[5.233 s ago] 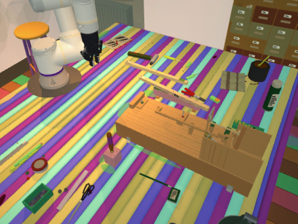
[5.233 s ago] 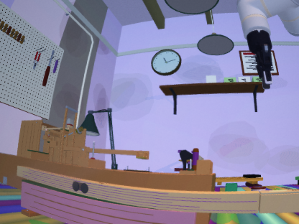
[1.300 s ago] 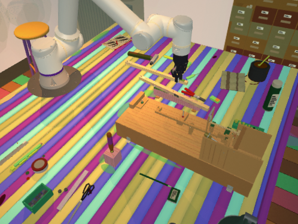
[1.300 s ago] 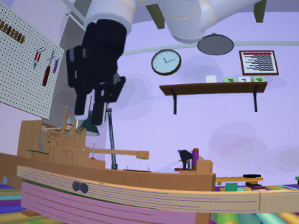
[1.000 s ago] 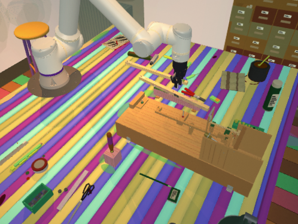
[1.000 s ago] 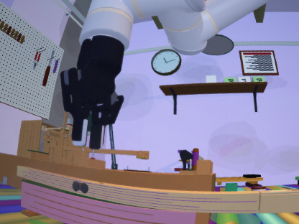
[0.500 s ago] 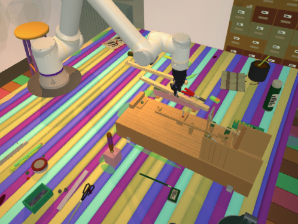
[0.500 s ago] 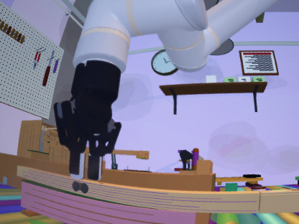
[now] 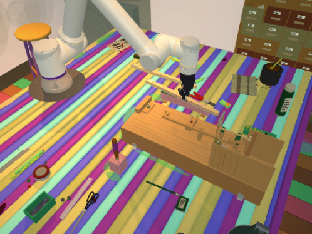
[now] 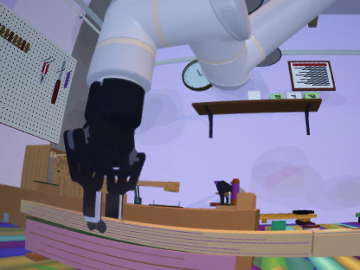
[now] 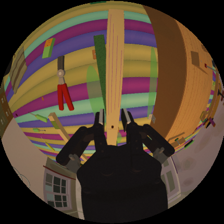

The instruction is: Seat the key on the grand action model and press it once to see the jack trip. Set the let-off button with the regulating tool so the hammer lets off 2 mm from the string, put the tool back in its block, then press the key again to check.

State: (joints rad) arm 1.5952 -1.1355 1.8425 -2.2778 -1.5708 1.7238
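Behind the wooden action model [image 9: 200, 147], the long pale wooden key [image 9: 184, 98] lies on a pink rest on the striped floor, and my gripper [image 9: 184, 94] stands open astride it, holding nothing. In the wrist camera the key [image 11: 114, 75] runs straight away between the fingers [image 11: 113, 117], with a green felt strip beside it. From the second side camera the fingers [image 10: 101, 216] reach down over the key's top edge [image 10: 173, 236]. The regulating tool [image 9: 115, 149] stands upright in its pink block [image 9: 117, 164] in front of the model. The hammer and jack parts [image 9: 231, 139] sit at the model's right end.
The robot's base [image 9: 56, 78] stands at the left. Another wooden key [image 9: 156, 73] lies behind the first. Red-handled pliers [image 9: 200, 97] lie just beyond the key. A folded cloth [image 9: 244, 84], black pot [image 9: 271, 73] and green bottle [image 9: 285, 99] sit at right; scissors [image 9: 89, 203] and a green tray [image 9: 39, 206] lie in front.
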